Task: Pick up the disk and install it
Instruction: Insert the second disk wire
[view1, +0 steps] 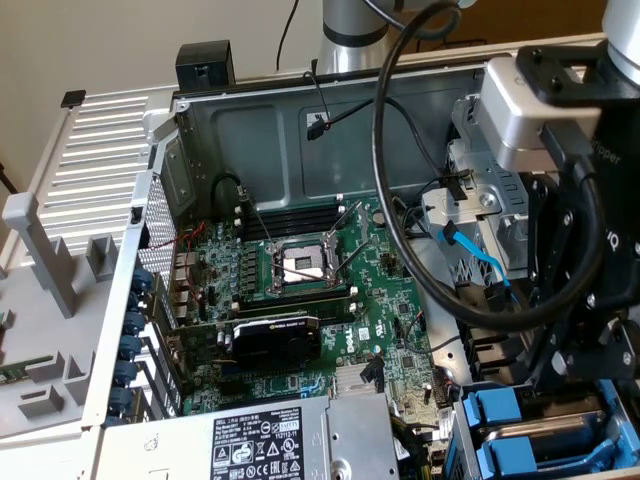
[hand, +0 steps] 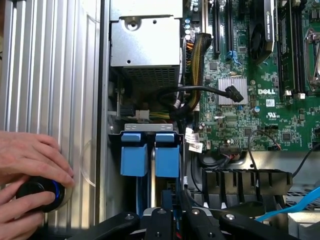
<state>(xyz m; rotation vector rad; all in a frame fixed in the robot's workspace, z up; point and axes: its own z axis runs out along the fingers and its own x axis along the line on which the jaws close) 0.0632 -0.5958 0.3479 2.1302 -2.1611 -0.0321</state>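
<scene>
Two disks in bright blue carriers (hand: 134, 156) (hand: 166, 157) stand side by side in the drive bay at the corner of the open computer case. In the exterior view they lie at the lower right (view1: 497, 412), with grey metal between the blue frames. My gripper (hand: 176, 219) hangs just above the bay, in line with the gap beside the second carrier. Its fingers (hand: 161, 217) stand close together, and I cannot tell whether anything is pinched between them. The black gripper body (view1: 578, 385) hides part of the bay in the exterior view.
The silver power-supply box (view1: 270, 440) sits beside the bay, and the green motherboard (view1: 300, 290) fills the case floor. Black cables (hand: 200, 91) and a blue cable (view1: 480, 262) loop near the bay. A person's hand (hand: 30, 160) holds a black knob (hand: 37, 194) on the ribbed panel.
</scene>
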